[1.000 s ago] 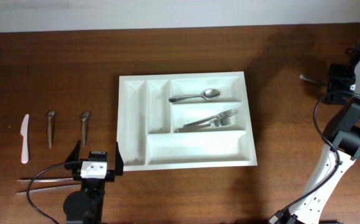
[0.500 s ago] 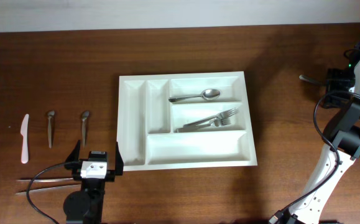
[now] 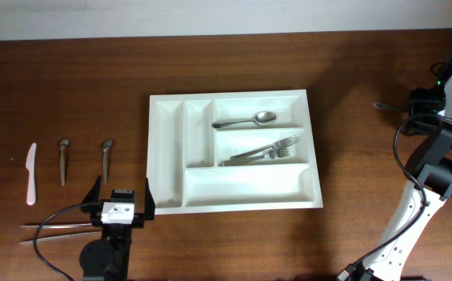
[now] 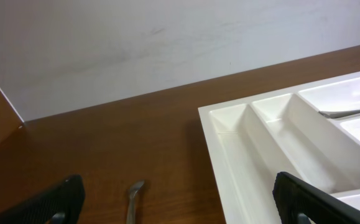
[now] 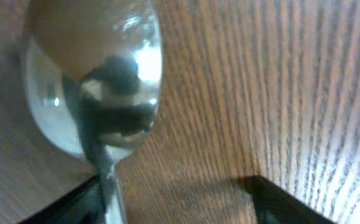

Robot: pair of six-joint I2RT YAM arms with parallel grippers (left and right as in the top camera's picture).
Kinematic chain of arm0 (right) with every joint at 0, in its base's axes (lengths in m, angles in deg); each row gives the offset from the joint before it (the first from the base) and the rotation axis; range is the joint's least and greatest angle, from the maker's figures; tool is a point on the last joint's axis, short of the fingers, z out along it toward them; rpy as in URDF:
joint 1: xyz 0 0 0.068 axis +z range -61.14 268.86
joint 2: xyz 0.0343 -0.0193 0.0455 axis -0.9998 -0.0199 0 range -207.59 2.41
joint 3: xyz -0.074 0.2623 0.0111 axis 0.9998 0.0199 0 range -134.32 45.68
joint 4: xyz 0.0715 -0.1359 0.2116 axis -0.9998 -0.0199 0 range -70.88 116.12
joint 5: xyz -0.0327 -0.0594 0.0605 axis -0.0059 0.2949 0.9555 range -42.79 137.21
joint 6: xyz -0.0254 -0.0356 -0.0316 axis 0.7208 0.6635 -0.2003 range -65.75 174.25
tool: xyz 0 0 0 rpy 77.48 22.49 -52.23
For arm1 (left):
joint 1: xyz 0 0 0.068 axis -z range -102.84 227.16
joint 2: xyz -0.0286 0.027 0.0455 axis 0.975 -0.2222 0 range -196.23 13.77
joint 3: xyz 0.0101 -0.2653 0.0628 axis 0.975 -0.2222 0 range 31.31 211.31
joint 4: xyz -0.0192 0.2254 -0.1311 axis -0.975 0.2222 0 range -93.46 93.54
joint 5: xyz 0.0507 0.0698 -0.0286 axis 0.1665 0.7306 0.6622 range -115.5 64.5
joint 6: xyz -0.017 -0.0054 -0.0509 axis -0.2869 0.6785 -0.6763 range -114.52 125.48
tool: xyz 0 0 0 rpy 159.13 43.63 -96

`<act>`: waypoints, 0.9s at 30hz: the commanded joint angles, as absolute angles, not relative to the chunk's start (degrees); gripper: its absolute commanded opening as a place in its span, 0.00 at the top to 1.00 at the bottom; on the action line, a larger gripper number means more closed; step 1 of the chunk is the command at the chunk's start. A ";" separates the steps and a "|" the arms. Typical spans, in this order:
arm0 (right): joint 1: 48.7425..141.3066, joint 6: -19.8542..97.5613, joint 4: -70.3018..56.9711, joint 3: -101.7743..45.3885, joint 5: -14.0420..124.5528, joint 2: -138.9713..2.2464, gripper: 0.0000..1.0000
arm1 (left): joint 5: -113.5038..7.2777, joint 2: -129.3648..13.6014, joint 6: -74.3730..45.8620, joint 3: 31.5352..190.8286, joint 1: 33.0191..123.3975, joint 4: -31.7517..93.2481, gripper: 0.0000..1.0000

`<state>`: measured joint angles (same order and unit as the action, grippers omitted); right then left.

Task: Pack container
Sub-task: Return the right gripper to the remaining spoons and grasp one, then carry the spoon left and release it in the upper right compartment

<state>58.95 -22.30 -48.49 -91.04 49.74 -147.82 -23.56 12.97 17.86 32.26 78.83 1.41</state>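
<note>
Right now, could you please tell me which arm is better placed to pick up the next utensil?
Right. The right gripper sits directly over a spoon on the table, jaws apart at its handle. The left gripper hangs open near the container, with nothing between its jaws.

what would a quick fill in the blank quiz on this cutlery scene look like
The white tray has ___ compartments.
Besides the spoon, the only cutlery in the tray is ___.
Leftmost on the table lies a white plastic ___.
Missing words: five; forks; knife.
</note>
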 commanded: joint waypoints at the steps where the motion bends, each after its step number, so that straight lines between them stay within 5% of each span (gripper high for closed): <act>1: 58.73 -22.74 -47.81 -90.50 50.20 -151.41 0.36 | -24.22 13.43 17.29 31.82 78.48 1.23 0.01; 16: 58.73 -22.70 -47.68 -91.17 49.58 -151.39 0.88 | -24.22 13.43 17.29 31.82 78.48 1.23 0.01; 27: 60.74 -22.50 -54.30 -106.39 49.82 -150.86 0.94 | -24.22 13.43 17.29 31.82 78.48 1.23 0.01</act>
